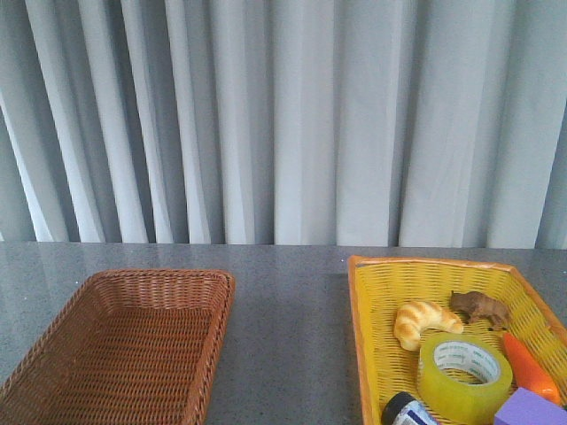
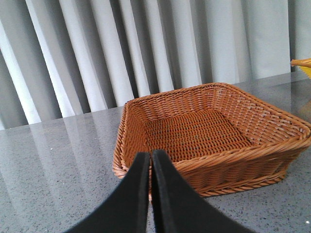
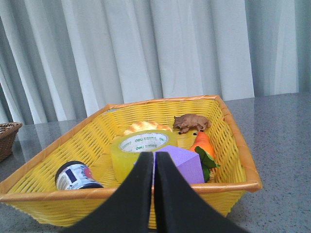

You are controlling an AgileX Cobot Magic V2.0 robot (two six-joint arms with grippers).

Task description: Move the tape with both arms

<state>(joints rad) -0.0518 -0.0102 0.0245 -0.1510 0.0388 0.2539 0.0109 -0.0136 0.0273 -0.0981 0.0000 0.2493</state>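
The tape [image 1: 465, 374], a wide yellow roll with a white printed core, lies flat in the yellow basket [image 1: 368, 336] at the right; it also shows in the right wrist view [image 3: 136, 148]. My right gripper [image 3: 154, 160] is shut and empty, in front of that basket's near rim, short of the tape. My left gripper [image 2: 150, 160] is shut and empty, just outside a corner of the empty brown wicker basket [image 2: 272, 145], which lies at the left in the front view [image 1: 213, 336]. Neither arm shows in the front view.
In the yellow basket lie a croissant [image 1: 423, 321], a brown toy animal [image 1: 478, 306], a carrot [image 1: 530, 367], a purple block [image 3: 183, 162] and a small dark jar [image 3: 75, 175]. Grey curtains [image 1: 283, 115] hang behind the grey table [image 1: 292, 336].
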